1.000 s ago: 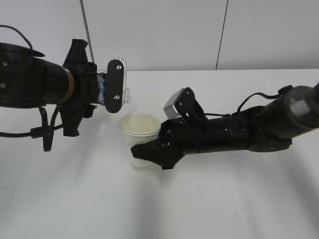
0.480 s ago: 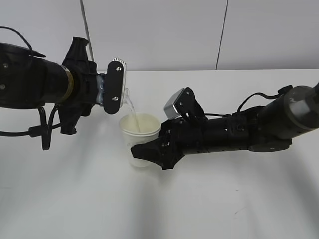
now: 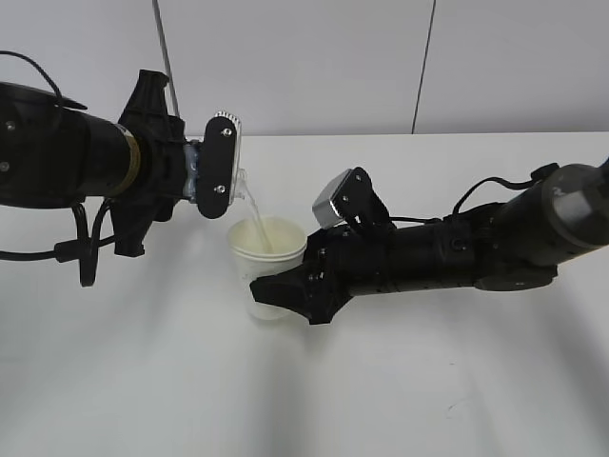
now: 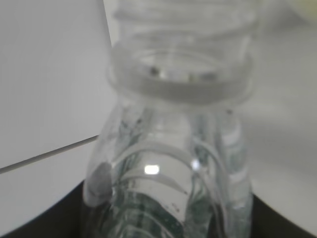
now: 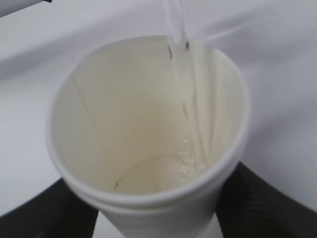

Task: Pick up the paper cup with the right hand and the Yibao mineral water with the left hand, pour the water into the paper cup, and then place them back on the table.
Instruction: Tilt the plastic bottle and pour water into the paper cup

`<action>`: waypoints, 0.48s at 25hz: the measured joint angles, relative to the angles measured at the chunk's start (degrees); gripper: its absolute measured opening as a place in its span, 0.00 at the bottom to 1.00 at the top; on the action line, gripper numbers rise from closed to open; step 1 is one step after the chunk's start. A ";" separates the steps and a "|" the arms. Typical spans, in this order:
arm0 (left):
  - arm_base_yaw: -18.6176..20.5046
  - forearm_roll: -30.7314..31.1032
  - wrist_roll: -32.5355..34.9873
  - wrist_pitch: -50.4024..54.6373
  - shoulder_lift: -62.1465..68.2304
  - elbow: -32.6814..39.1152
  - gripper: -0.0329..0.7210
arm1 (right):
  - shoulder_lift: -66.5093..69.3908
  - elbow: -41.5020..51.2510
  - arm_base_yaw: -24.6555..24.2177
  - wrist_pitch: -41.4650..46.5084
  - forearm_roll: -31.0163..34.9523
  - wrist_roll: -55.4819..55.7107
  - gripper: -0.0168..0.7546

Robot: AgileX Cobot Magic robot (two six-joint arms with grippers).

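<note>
My left gripper (image 3: pixel 222 168) is shut on the Yibao mineral water (image 3: pixel 195 168), a clear capless bottle held tipped on its side above the table (image 3: pixel 400 400). Its threaded mouth (image 3: pixel 243 181) points down-right over the paper cup (image 3: pixel 269 249). A thin stream of water (image 3: pixel 255 214) falls from the mouth into the cup. The left wrist view is filled by the bottle (image 4: pixel 173 163), with dark fingers (image 4: pixel 34 225) at both sides. My right gripper (image 3: pixel 278 291) is shut on the cup's lower wall. In the right wrist view the cup (image 5: pixel 114 114) takes the water (image 5: pixel 183 84), which pools at its bottom, between black fingers (image 5: pixel 270 206).
The white table stretches on all sides of the two arms. A pale wall (image 3: pixel 333 57) with two vertical seams stands behind its far edge. The right arm (image 3: pixel 495 243) lies low across the right half of the table.
A little earlier no water was leaving the bottle. The left gripper has since tipped the bottle a little further and a stream now runs into the cup. The right arm has stayed still.
</note>
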 joint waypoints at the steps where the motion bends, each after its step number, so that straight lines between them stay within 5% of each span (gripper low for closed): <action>1: 0.00 0.02 0.00 0.04 0.00 0.00 0.54 | 0.00 0.00 0.00 0.00 -0.03 0.00 0.68; 12: 0.00 1.67 0.00 0.48 0.00 0.00 0.54 | 0.22 0.00 0.00 0.00 -0.12 0.14 0.68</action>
